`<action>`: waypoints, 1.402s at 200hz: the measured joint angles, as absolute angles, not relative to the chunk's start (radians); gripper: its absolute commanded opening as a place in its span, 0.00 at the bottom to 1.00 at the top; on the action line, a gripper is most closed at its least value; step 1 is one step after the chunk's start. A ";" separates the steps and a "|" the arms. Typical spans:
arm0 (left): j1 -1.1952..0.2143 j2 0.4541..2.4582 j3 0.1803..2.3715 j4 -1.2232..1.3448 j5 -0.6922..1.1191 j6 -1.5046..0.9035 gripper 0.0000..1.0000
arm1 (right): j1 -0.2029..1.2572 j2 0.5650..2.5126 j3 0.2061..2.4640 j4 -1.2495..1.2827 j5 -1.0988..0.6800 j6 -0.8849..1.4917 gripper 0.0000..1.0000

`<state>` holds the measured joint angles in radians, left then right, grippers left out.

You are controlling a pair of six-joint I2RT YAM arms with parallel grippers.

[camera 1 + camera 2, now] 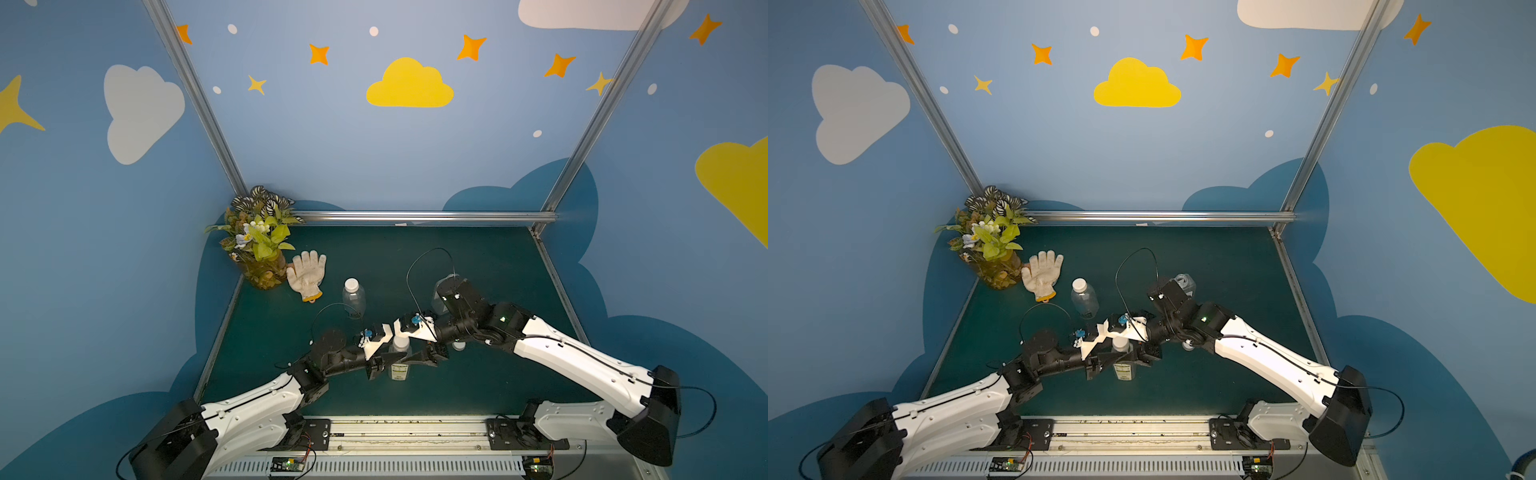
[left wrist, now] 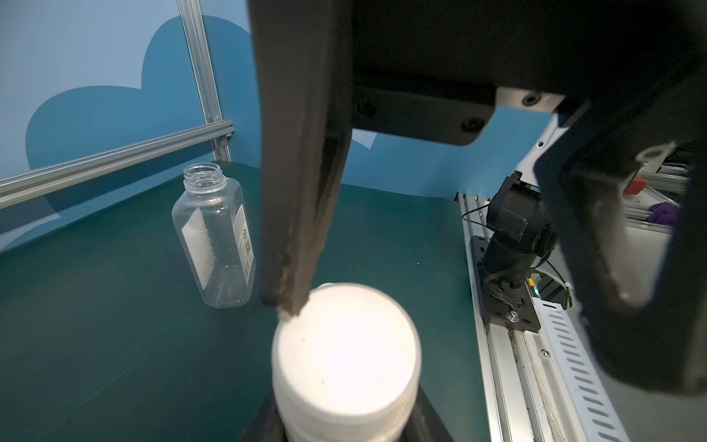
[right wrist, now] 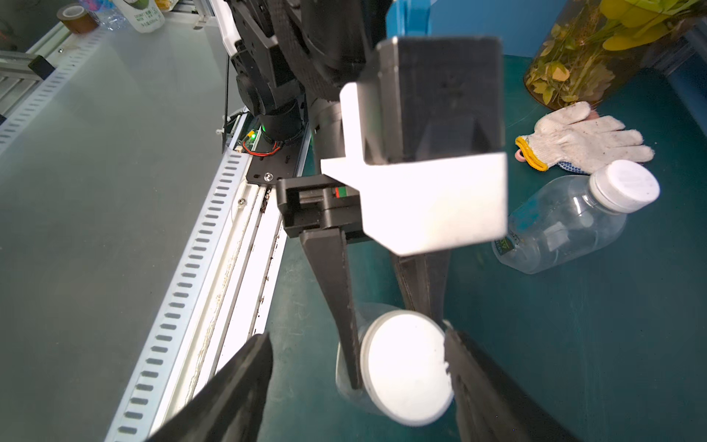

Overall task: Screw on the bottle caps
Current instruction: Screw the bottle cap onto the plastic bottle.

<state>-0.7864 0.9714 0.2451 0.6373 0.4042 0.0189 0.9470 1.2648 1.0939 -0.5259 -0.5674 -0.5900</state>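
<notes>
The left arm [image 1: 253,405] and the right arm [image 1: 582,357] are showing white shells between black joints [image 1: 457,297], with thin black cables [image 1: 432,248] looping from the wrists and small dark screws [image 1: 560,344] dotting the shells.

I'm seeing a round white plastic cap [image 2: 344,359] sitting between my left tool's [image 2: 346,423] dark fingers, the bottle beneath hiding. The right tool's [image 2: 455,300] black finger [image 2: 294,191] is touching its rim. Beyond, a clear flat-sided uncapped plastic bottle [image 2: 214,237] is standing upright on the green surface [image 2: 95,325].
</notes>
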 measured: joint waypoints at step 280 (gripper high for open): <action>-0.787 0.953 0.245 0.616 0.390 0.019 0.20 | 0.974 1.316 1.085 -0.452 -0.427 -0.487 0.08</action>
